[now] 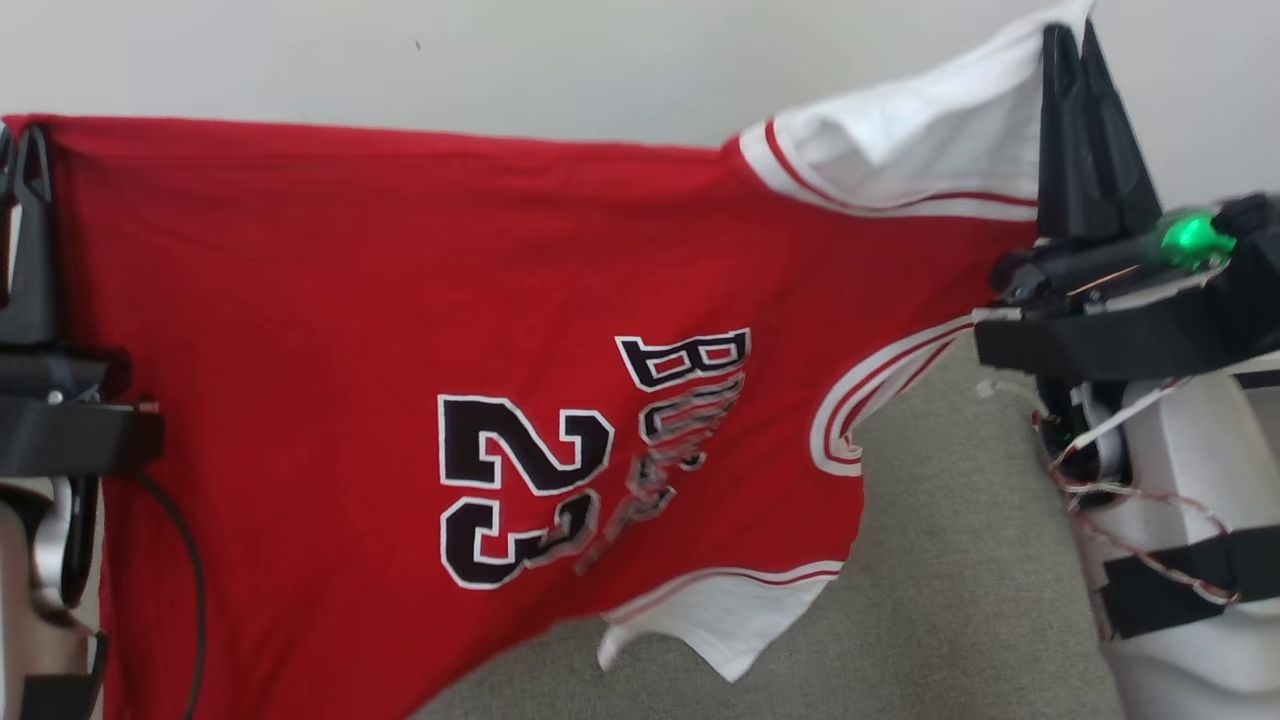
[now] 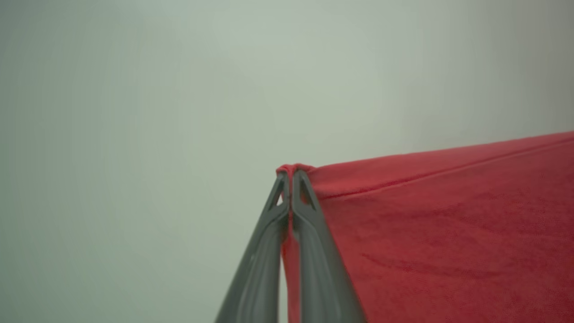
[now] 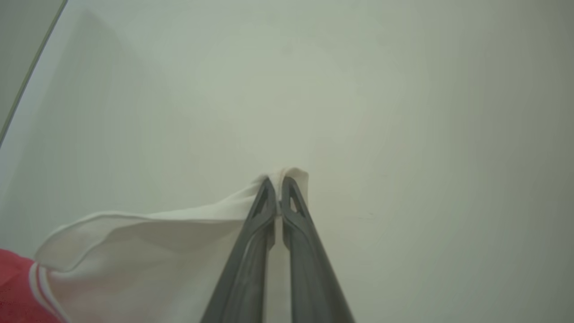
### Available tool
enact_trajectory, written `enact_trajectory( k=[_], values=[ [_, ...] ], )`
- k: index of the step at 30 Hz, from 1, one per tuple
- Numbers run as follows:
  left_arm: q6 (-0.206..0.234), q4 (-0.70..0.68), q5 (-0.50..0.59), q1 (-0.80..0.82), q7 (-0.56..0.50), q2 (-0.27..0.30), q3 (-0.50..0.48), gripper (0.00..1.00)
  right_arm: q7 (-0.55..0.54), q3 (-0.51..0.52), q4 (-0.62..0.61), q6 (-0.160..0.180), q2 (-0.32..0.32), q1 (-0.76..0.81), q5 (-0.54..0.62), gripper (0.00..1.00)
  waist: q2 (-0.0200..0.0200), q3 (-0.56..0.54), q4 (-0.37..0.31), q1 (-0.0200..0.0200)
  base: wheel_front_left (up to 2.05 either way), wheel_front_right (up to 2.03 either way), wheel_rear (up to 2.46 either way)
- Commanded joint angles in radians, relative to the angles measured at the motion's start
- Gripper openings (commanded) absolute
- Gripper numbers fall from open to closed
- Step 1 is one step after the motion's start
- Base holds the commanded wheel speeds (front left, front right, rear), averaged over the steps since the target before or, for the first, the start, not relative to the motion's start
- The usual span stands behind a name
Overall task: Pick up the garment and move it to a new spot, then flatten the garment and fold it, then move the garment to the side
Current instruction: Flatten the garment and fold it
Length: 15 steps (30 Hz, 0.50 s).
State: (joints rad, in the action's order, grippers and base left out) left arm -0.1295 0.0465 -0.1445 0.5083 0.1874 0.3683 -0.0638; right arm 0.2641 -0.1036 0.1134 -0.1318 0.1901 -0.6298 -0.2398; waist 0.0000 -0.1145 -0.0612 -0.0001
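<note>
Jersey (image 1: 350,300): red, held aloft, stretched between both grippers.
Left gripper (image 1: 28,150): clamped on its red corner.
Right gripper (image 1: 1072,40): clamped on its white end.

A pale, plain background (image 1: 400,60) runs across the top of the head view, off-white and evenly lit; whether it is a wall or a surface cannot be told. A tiny dark speck (image 1: 417,44) sits on it near the top edge. At the lower right lies grey-beige carpet (image 1: 950,560) with a fine texture. In the right wrist view a thin dark line (image 3: 33,67) slants across the upper left corner, with a darker grey-green strip (image 3: 15,31) beyond it.
</note>
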Motion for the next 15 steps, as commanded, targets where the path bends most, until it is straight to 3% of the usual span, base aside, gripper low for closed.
enact_trajectory(
  k=[1, 9, 15],
  values=[
    [0.001, 0.012, -0.009, 0.016, -0.005, 0.007, 0.008, 0.0, 0.0, -0.007, 0.009, 0.002, 0.013, -0.017, 0.01, 0.0, 0.0, 0.023, 0.006, 0.0001, 0.0, 0.0, 0.0],
    [0.003, 0.164, -0.008, 0.129, -0.049, 0.009, 0.071, 0.0, -0.021, -0.093, 0.161, 0.002, 0.079, -0.17, 0.018, 0.0, 0.0, 0.196, 0.012, 0.0001, 0.0, 0.0, 0.0],
    [0.024, 0.314, 0.041, 0.375, -0.029, 0.0, 0.116, 0.0, -0.01, -0.118, 0.344, 0.002, 0.118, -0.465, 0.086, 0.0, 0.0, 0.376, 0.018, 0.0001, 0.0, 0.0, 0.0]
  ],
)
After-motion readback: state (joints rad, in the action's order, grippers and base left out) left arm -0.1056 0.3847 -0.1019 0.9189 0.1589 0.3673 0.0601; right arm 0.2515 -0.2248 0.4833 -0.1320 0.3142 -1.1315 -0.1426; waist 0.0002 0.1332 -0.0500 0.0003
